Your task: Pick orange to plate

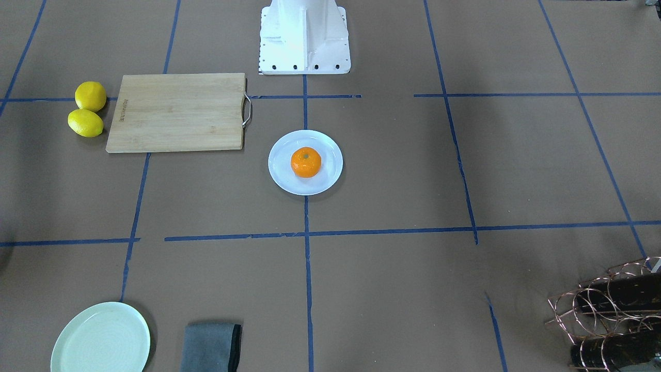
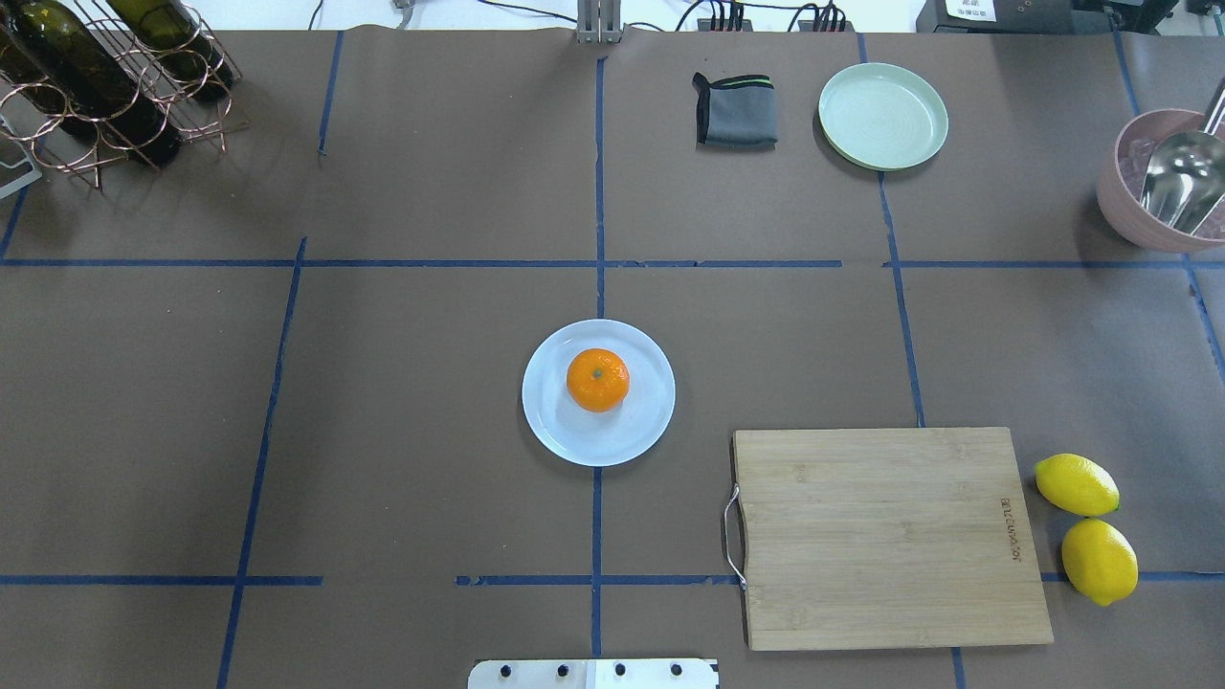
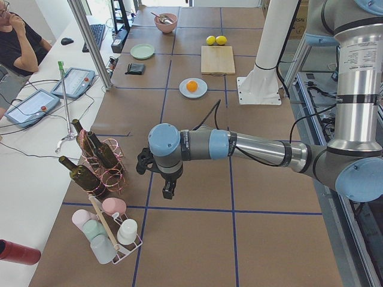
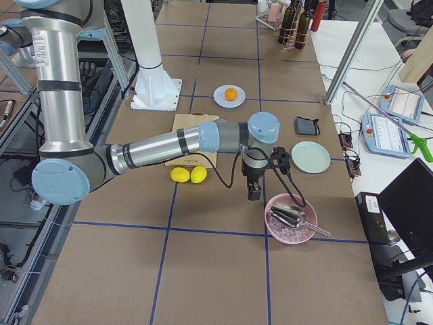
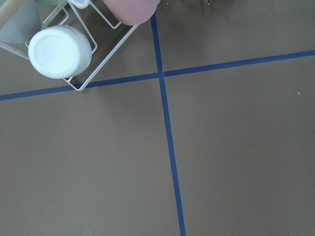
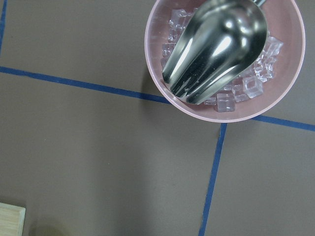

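Observation:
The orange [image 2: 598,380] sits in the middle of the white plate [image 2: 555,426], stem dimple up, at the table's centre; both also show in the front view, the orange [image 1: 305,161] on the plate [image 1: 281,175]. Neither gripper is near them. My left gripper [image 3: 168,190] hangs over bare table far out at the left end, beside the bottle rack. My right gripper [image 4: 254,193] hangs at the right end next to the pink bowl. Both show only in the side views, so I cannot tell whether they are open or shut.
A wooden cutting board [image 2: 885,536] lies right of the plate, with two lemons [image 2: 1086,526] beyond it. A mint-green plate [image 2: 882,116], a grey cloth [image 2: 735,110], a pink bowl of ice with a metal scoop [image 6: 224,54], a bottle rack [image 2: 96,81] and a cup rack [image 5: 74,44] ring the table.

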